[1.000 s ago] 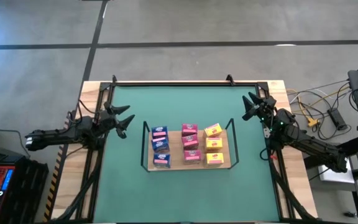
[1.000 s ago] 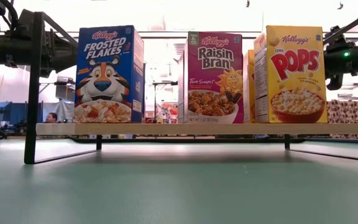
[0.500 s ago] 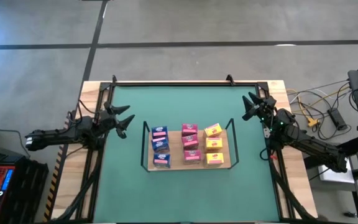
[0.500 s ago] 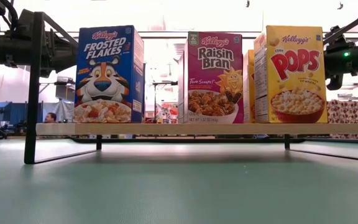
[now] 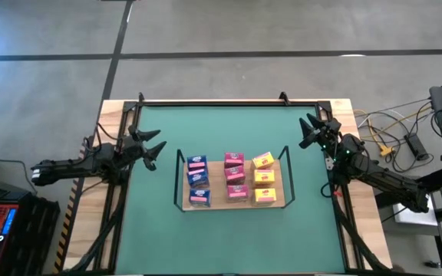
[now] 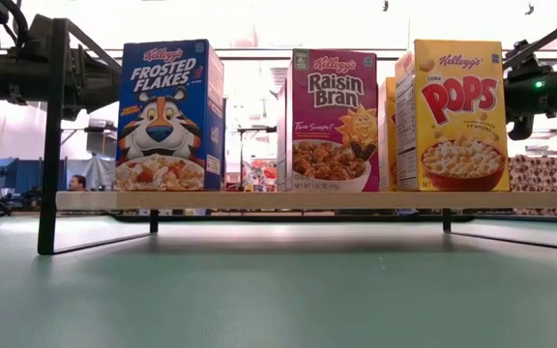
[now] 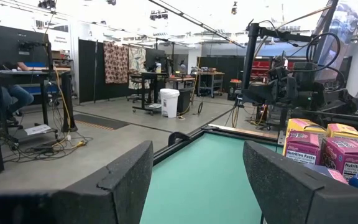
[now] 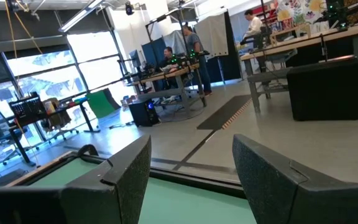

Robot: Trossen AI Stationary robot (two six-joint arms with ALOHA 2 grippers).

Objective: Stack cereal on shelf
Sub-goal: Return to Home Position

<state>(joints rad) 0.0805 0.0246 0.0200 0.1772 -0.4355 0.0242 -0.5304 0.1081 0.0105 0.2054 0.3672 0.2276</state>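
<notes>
The cereal boxes stand in blue, pink and yellow rows on the shelf mid tabletop, while the left gripper and right gripper sit at opposite edges, jaws wide apart and empty; a stray inward swing could topple a row.

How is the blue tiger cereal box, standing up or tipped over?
Standing up. The blue Frosted Flakes box rests with its bottom flat on the shelf, sides straight, tiger picture right way up.
</notes>
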